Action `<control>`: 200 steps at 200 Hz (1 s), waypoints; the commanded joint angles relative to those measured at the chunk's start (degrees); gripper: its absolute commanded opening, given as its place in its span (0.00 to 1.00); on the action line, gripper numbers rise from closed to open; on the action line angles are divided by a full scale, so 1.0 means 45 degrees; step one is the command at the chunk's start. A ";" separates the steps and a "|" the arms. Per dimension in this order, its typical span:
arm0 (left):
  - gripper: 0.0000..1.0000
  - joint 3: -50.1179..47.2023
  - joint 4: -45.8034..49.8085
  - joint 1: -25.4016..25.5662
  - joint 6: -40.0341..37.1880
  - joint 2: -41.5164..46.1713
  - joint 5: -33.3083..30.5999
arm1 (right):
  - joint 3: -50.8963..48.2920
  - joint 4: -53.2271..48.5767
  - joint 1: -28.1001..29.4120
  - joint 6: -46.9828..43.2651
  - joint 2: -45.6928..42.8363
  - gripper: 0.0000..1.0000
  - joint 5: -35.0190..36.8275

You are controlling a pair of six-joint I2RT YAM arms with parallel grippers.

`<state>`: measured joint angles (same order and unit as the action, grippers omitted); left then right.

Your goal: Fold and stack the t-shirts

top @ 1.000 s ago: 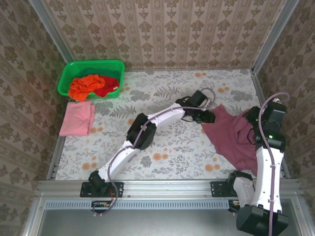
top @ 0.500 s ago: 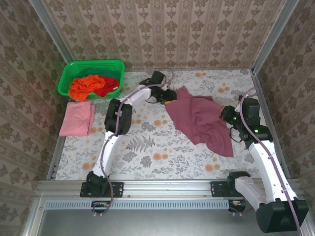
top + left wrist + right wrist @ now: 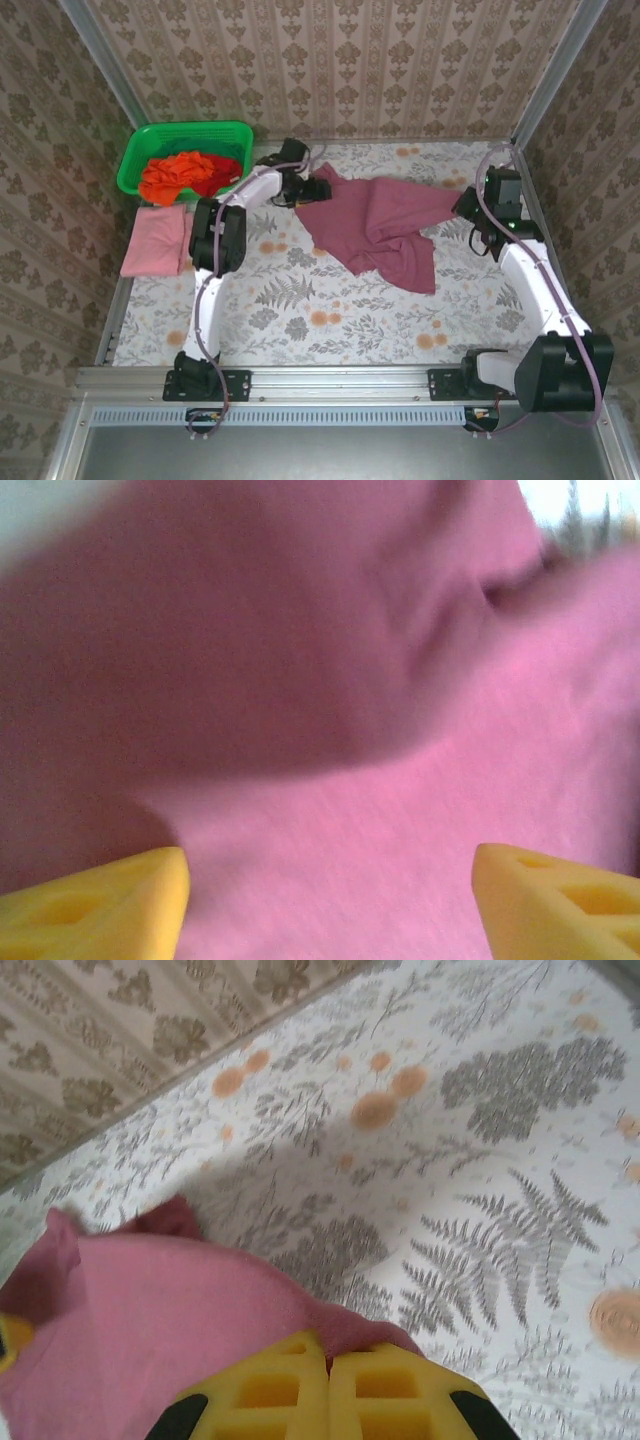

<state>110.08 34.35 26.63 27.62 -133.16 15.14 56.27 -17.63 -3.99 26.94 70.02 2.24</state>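
The dusty maroon t-shirt [image 3: 380,230] lies crumpled and partly spread at the back middle of the table. My left gripper [image 3: 318,188] sits at its back left corner. In the left wrist view its yellow fingertips [image 3: 110,910] stand wide apart and open over the maroon cloth [image 3: 380,810]. My right gripper [image 3: 468,208] is at the shirt's right end; its jaws [image 3: 328,1360] are shut on a fold of the maroon edge [image 3: 150,1310]. A folded light pink t-shirt [image 3: 157,240] lies at the left edge. Orange [image 3: 175,172] and red [image 3: 218,172] t-shirts sit bunched in the basket.
The green plastic basket [image 3: 135,160] stands in the back left corner, just behind the pink shirt. Wallpapered walls and metal frame posts close in the table on three sides. Flowered tabletop [image 3: 330,310] shows bare in front of the maroon shirt.
Both arms carried the maroon shirt from the right side toward the back and left. The left gripper's jaws have opened and let go of its corner. The right gripper stays shut on the cloth.
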 commanded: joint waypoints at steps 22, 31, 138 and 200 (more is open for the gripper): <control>1.00 -0.5427 -0.3721 0.2942 0.3761 0.5029 -0.3575 | 0.0611 0.0773 -0.0495 0.0077 0.0600 0.00 -0.0055; 0.97 -0.6112 -0.3807 0.3569 0.5039 0.5524 -0.4005 | 0.0554 0.0790 -0.0537 0.0141 0.0626 0.00 -0.0119; 0.74 -0.6459 -0.4635 0.6271 1.3319 0.4134 -0.1366 | -0.0528 0.1306 -0.0832 0.0456 0.0592 0.00 -0.0675; 0.67 -0.6095 -0.5773 0.6186 1.5113 0.2979 -0.0813 | -0.0772 0.1295 -0.1140 0.0342 0.0456 0.00 -0.0830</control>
<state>81.49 11.05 54.98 89.58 -117.73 10.20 53.71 -13.19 -8.45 28.49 72.86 -0.58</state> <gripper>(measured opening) 0.684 0.053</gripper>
